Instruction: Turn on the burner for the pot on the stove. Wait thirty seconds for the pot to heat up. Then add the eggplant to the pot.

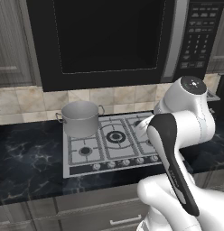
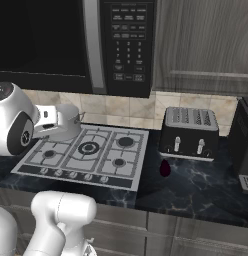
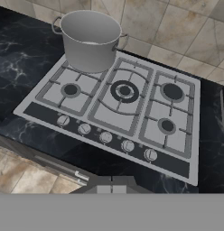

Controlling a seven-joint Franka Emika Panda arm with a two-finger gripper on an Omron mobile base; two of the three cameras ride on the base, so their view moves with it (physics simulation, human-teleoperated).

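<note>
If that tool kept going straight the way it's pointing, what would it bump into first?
Probably the stove: the hand view looks down along the tool onto its centre burner, right of the pot. Nothing shows in between, though depth is hard to judge.

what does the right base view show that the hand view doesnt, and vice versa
Right base view alone: the toaster on the counter right of the stove, the small dark eggplant in front of it, and the microwave overhead. Hand view alone: a look into the pot's open top and a closer look at the row of knobs. Both share the stove with the pot on its back left burner.
</note>
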